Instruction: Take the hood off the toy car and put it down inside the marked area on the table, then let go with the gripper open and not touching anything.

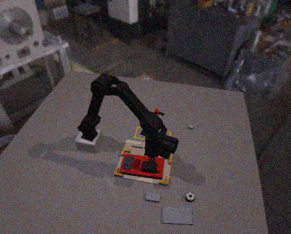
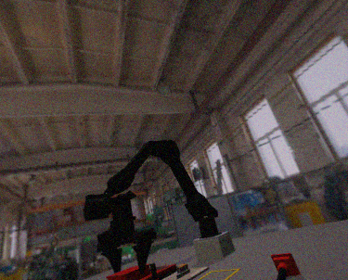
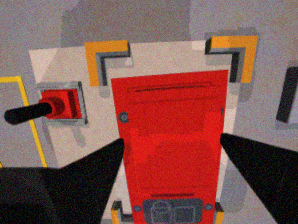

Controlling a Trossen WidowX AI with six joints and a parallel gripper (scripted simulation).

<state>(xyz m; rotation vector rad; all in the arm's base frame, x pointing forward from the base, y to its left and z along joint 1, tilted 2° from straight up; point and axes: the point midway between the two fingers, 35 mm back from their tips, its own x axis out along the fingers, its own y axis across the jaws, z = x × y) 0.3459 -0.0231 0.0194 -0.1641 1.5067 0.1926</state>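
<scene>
The red toy car (image 1: pixel 137 163) (image 3: pixel 175 107) lies flat on a cream board (image 1: pixel 140 179) (image 3: pixel 165 54) with orange corner brackets. The hood's edges cannot be told apart from the rest of the red body. My gripper (image 1: pixel 152 160) (image 2: pixel 129 269) (image 3: pixel 171 140) is open and empty, pointing down low over the car. In the wrist view its fingers stand at the car's two long sides, with red body between them. Whether the tips touch it cannot be told. The marked area is a yellow outline (image 1: pixel 136 132) (image 2: pixel 225 270) (image 3: pixel 39 145) beside the board, partly hidden by the arm in the top view.
A red block with a black lever (image 3: pixel 60 104) stands on the board's side toward the marked area. A red and black object (image 1: pixel 157 111) (image 2: pixel 284 263) is beyond the outline. Grey plates (image 1: pixel 153 197) (image 1: pixel 177 215) and a black-and-white round piece (image 1: pixel 189 195) lie on the near side.
</scene>
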